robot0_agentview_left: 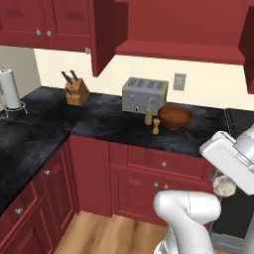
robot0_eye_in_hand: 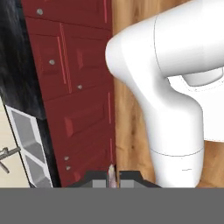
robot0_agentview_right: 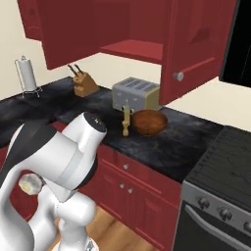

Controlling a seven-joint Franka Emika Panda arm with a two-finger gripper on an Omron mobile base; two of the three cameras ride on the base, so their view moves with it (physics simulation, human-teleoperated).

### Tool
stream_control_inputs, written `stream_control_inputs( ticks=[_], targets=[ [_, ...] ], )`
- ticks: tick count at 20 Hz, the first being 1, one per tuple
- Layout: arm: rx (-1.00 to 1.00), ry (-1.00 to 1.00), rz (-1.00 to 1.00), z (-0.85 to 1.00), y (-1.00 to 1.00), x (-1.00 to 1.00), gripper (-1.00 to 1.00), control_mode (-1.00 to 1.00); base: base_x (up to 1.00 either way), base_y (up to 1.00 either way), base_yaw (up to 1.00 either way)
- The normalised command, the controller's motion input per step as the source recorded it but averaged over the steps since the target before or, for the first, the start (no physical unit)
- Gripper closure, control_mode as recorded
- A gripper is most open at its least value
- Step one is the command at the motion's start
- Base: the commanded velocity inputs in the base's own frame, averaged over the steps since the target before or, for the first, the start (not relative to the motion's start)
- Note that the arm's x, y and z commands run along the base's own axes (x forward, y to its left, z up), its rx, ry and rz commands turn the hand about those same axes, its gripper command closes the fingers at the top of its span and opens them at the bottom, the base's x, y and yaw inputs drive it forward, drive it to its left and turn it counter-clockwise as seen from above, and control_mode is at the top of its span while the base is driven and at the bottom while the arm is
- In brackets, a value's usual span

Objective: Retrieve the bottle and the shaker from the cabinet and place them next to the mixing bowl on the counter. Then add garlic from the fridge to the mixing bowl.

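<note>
The wooden mixing bowl (robot0_agentview_left: 174, 117) (robot0_agentview_right: 148, 122) sits on the black counter in front of the toaster. Just left of it stand a tan bottle (robot0_agentview_left: 148, 115) (robot0_agentview_right: 126, 113) and a small wooden shaker (robot0_agentview_left: 156, 126) (robot0_agentview_right: 125, 128), both upright. My gripper (robot0_agentview_left: 224, 186) (robot0_agentview_right: 30, 183) (robot0_eye_in_hand: 112, 177) hangs in front of the red base cabinets, above counter height, and is shut on a pale garlic bulb (robot0_agentview_left: 225, 184) (robot0_agentview_right: 29, 182). In the hand view, a thin pinkish sliver of the garlic (robot0_eye_in_hand: 112, 173) shows between the fingertips.
A grey toaster (robot0_agentview_left: 144, 94) (robot0_agentview_right: 135, 93), a knife block (robot0_agentview_left: 77, 92) (robot0_agentview_right: 86, 84) and a paper towel stand (robot0_agentview_left: 9, 89) (robot0_agentview_right: 27, 73) are on the counter. The upper cabinet door (robot0_agentview_left: 101, 34) (robot0_agentview_right: 191, 44) hangs open over it. A stove (robot0_agentview_right: 225, 162) is at the right.
</note>
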Motion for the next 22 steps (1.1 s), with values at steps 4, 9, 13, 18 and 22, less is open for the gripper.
stream_control_inputs(
  ticks=[4, 9, 13, 18, 22],
  targets=[
    [0.0, 0.0, 0.0, 0.0, 0.0, 0.0, 1.0, 1.0, 0.65, 0.0, -0.33],
    [0.0, 0.0, 0.0, 0.0, 0.0, 0.0, 1.0, 1.0, 0.65, 0.16, -0.28],
    [0.0, 0.0, 0.0, 0.0, 0.0, 0.0, 1.0, 1.0, 0.61, 0.29, -0.19],
    [0.0, 0.0, 0.0, 0.0, 0.0, 0.0, 1.0, 1.0, 0.54, 0.31, -0.18],
    [0.0, 0.0, 0.0, 0.0, 0.0, 0.0, 1.0, 1.0, 0.5, 0.33, -0.16]
  ],
)
